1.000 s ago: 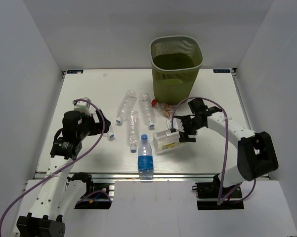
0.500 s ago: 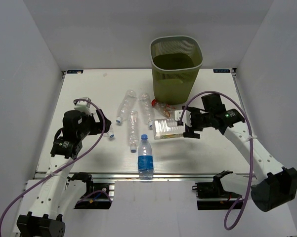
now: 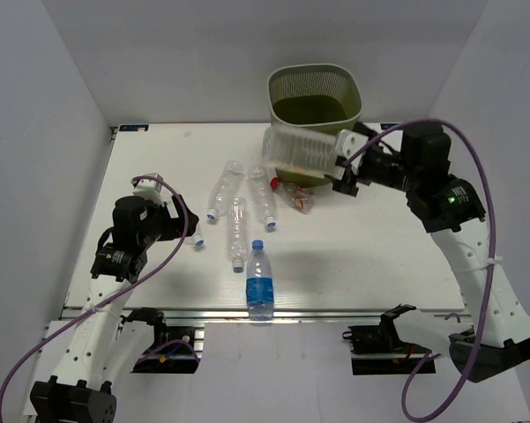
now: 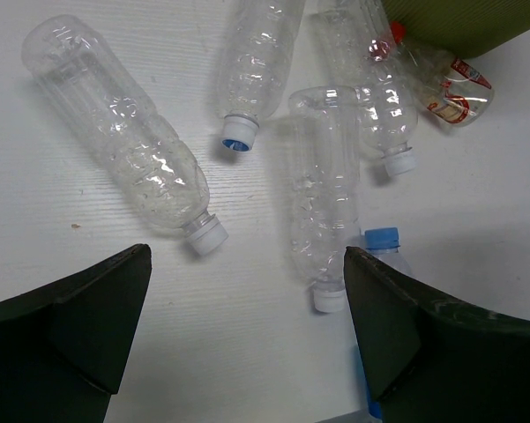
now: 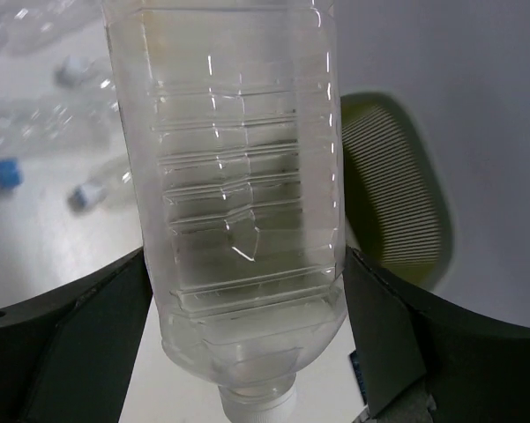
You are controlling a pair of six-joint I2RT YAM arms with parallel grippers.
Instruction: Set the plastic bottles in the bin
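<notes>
My right gripper [image 3: 346, 163] is shut on the wide clear bottle [image 3: 300, 152] near its white cap and holds it level in the air, in front of the near wall of the olive-green bin [image 3: 313, 95]. In the right wrist view the bottle [image 5: 238, 176] fills the gap between the fingers [image 5: 406, 335], with the bin [image 5: 392, 194] to its right. Several clear bottles lie on the table: three [image 3: 224, 189] [image 3: 238, 231] [image 3: 264, 196], a crushed red-capped one [image 3: 293, 194] and a blue-capped one [image 3: 260, 279]. My left gripper [image 3: 183, 225] is open and empty above them [image 4: 245, 264].
One more clear bottle [image 4: 123, 141] lies below my left gripper. The bin stands at the table's far edge against the back wall. White walls close in the table on the left, right and back.
My right arm has lifted the wide bottle off the table and carried it up and back toward the bin. The left arm has not moved.
</notes>
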